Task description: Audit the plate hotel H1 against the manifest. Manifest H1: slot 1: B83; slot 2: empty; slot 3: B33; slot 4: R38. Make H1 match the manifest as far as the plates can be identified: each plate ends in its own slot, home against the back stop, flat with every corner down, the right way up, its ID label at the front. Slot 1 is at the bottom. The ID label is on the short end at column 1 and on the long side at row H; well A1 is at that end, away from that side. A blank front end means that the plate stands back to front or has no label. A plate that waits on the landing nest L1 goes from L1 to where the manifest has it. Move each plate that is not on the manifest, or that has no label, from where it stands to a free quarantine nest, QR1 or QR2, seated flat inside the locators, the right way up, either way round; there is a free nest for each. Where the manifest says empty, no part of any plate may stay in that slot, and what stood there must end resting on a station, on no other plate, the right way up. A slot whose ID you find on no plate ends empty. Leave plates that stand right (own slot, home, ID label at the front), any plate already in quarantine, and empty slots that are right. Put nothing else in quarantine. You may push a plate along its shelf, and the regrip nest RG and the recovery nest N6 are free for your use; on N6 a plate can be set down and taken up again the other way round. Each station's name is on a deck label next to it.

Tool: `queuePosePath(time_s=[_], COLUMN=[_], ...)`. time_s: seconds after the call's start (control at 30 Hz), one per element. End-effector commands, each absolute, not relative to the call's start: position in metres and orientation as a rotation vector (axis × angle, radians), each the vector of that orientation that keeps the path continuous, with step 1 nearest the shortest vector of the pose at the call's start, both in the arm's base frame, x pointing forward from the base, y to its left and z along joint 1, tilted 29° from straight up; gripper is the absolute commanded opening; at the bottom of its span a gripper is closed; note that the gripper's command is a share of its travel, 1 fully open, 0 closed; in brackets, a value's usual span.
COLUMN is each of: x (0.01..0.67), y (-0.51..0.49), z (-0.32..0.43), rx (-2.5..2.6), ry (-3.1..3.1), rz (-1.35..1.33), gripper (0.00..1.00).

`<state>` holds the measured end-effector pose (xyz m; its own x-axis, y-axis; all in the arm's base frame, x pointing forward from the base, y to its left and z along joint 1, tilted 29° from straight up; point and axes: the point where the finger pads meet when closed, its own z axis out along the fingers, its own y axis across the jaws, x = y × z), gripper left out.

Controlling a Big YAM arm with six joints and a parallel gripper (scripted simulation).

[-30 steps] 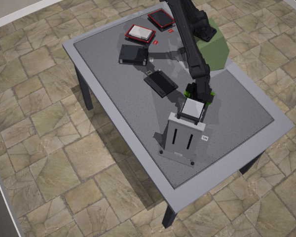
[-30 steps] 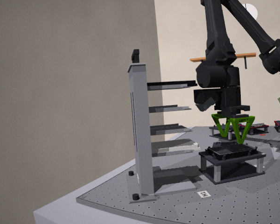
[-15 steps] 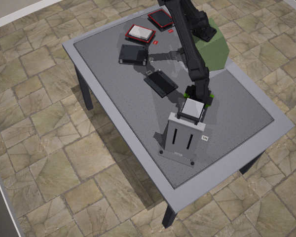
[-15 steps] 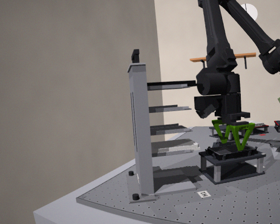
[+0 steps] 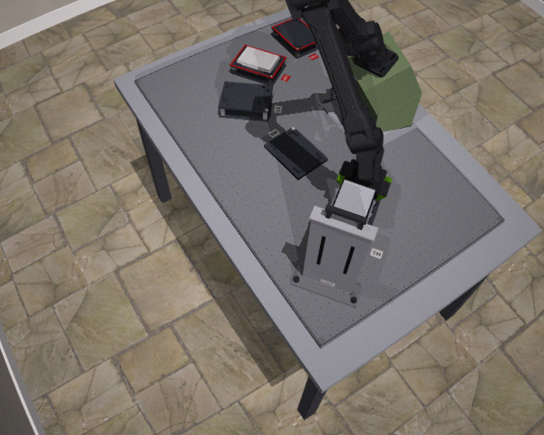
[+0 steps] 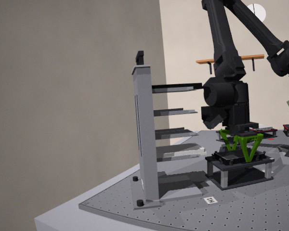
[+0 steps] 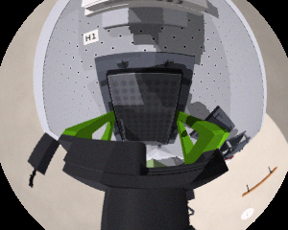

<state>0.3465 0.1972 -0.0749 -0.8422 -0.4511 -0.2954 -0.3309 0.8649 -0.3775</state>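
Look at the centre right of the exterior view: your green-fingered parallel gripper hangs straight down over the dark rectangular well plate that sits on the raised black landing nest with pale posts, just in front of the tall grey plate hotel. The jaws stand fully apart and hold nothing; their green fingers reach down to plate level, one on each side of it.

In the wrist view the dark plate fills the middle of the frame between the two green fingers. Its long axis runs up the frame, toward the hotel at the top, so the jaws straddle its short width. That is the relation the grasp turns on: you close across the narrow side, long axis pointing into the shelves.

From these views you cannot read any ID label on the plate. In the top view the hotel's light top plate hides the nest beneath.
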Motion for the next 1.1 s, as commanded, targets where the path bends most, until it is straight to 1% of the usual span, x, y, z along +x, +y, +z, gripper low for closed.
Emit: queuePosePath(time_s=[0.0, 0.1, 0.13, 0.8, 1.07], x=[0.357, 0.353, 0.353, 0.353, 0.346], y=[0.201, 0.205, 0.205, 0.205, 0.212], z=[-0.074, -0.069, -0.069, -0.069, -0.056], rx=[-0.581, -0.585, -0.585, -0.585, -0.59], ry=[2.644, 2.638, 2.638, 2.638, 2.632], rz=[-0.43, -0.424, -0.424, -0.424, -0.415], gripper=[1.0, 1.0, 0.86, 0.86, 0.86])
